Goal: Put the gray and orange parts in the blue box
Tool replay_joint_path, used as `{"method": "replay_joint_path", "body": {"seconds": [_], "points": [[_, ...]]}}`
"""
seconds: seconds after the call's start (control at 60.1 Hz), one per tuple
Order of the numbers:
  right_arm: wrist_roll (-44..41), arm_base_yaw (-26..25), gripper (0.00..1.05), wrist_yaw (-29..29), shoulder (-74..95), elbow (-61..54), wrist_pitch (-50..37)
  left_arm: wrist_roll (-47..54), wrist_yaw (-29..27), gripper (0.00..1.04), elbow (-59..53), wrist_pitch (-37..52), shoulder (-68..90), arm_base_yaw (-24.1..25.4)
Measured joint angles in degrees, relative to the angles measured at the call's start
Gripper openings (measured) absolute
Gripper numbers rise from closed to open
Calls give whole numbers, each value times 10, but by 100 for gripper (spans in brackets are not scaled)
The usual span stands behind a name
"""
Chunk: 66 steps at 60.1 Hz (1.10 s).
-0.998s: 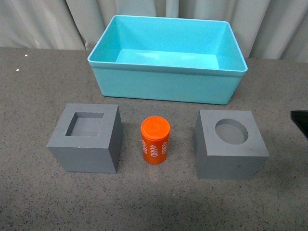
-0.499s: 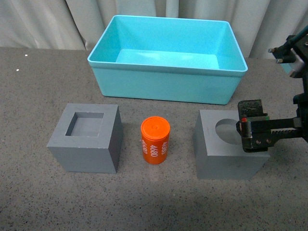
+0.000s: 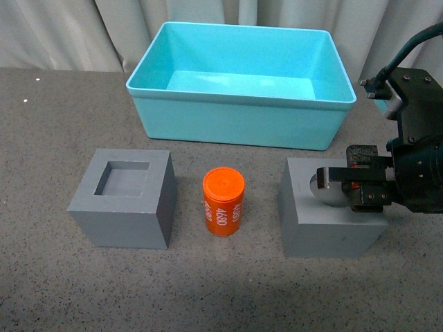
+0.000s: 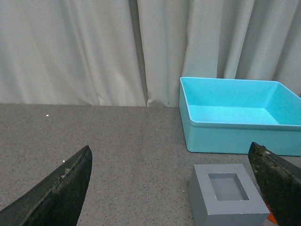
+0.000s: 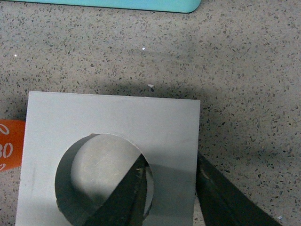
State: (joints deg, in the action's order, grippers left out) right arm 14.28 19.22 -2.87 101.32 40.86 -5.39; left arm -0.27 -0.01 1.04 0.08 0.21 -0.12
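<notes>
Right gripper (image 5: 169,165) closing, straddling the gray round-recess cube (image 5: 113,113) wall, holding nothing.
Looks rigid, matte, probably light: pinch that wall squarely or you'll tilt it.

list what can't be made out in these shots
- Round-recess cube: front view, the right end effector covers part of its recess; whether it grips the wall is unclear in both views.
- Orange cylinder: right wrist view, cut by the picture edge; left wrist view, nearly hidden behind a finger.
- Left end effector: left wrist view, only two fingertips show, rest cut off; absent from front view.
- Blue box: left wrist view, one corner cut off.
</notes>
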Motion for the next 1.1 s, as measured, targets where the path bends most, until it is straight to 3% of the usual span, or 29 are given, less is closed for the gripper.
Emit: {"method": "replay_joint_path", "body": {"seconds": [0.067,0.666,0.865,1.098], "points": [[3,3,19,-6,0,6,9,0,0,98,0,0,0,0],[5,-14,18,29,-154,9,10,0,0,98,0,0,0,0],[0,-20,18,23,-153,79,-22,0,0,98,0,0,0,0],[-17,-30,18,20,-31,200,-25,0,0,98,0,0,0,0]]}}
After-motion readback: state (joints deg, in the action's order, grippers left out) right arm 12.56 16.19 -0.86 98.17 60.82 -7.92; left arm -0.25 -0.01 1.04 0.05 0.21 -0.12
